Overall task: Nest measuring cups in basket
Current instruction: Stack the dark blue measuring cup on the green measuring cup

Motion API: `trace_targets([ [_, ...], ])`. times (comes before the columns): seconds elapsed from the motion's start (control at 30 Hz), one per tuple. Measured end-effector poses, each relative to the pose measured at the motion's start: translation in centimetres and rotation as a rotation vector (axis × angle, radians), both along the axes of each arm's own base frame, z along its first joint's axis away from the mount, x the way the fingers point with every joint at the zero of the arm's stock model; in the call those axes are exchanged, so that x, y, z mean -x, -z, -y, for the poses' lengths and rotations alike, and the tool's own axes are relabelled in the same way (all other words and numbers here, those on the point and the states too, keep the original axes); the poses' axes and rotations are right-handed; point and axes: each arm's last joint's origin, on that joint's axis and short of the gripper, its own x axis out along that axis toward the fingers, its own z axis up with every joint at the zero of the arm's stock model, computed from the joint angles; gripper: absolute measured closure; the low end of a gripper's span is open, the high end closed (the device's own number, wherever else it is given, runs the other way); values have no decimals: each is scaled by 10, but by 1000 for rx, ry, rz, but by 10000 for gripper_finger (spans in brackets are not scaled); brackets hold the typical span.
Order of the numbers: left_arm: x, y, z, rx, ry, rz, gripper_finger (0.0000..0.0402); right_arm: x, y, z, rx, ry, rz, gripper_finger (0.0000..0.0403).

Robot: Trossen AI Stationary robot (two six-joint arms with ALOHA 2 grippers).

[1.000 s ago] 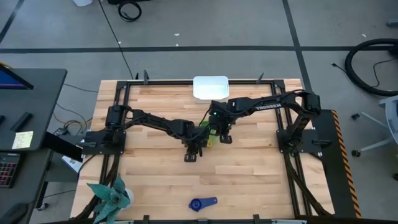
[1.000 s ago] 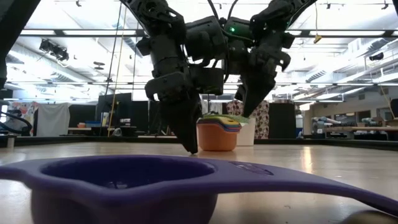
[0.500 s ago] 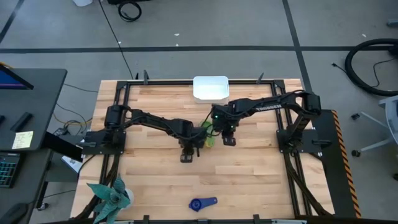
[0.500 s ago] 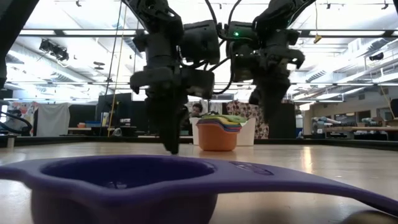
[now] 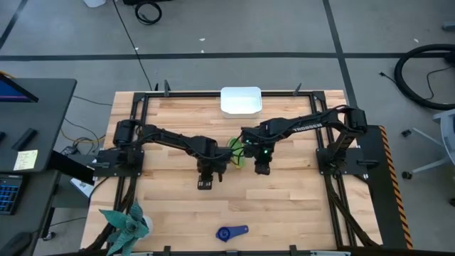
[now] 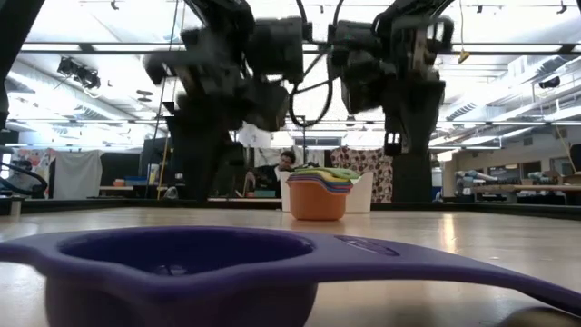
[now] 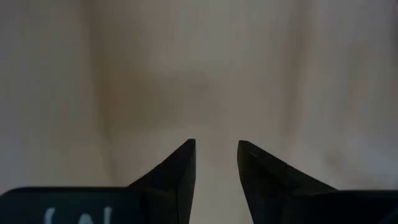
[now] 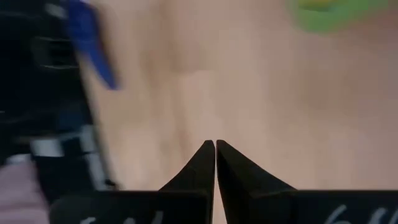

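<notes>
A nested stack of measuring cups (image 6: 318,193), orange at the bottom with coloured rims above, stands on its base on the table; in the high view it shows as the green and yellow stack (image 5: 236,151) between my two arms. A dark blue cup (image 5: 231,232) lies alone near the front edge, and it looms close in the low view as the dark blue cup (image 6: 182,272). The white basket (image 5: 240,101) sits at the far edge. My left gripper (image 7: 216,149) is open over bare wood, left of the stack and nearer the front. My right gripper (image 8: 215,146) is shut, right of the stack.
A teal spiky plant (image 5: 126,226) stands at the front left corner. Black frame rails (image 5: 142,107) run around the table. Bare wood lies between the stack and the dark blue cup.
Both grippers have drawn away from the stack toward the table's near edge, the left one also toward the left edge, and both have tipped. The left gripper's fingertips, which stood at the table beside the stack, have lifted. The stack has stayed where it was.
</notes>
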Motion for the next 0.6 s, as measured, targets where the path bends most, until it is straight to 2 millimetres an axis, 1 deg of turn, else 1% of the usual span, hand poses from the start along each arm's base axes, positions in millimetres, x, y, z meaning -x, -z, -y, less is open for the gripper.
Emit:
trace_targets([
  [0.1,6,-10,11,32,35,1,278,-8,-3,-20,-82,-3,39,380],
  [0.17,12,-20,21,34,65,10,278,-15,-6,-38,-97,-30,105,375],
  [0.33,29,-46,44,28,140,23,278,-30,-18,-83,-138,-11,258,346],
  [0.47,42,-66,62,5,164,75,278,-37,-28,-112,-96,74,397,312],
  [0.6,55,-83,76,-24,151,108,278,-35,-32,-136,-11,83,504,281],
])
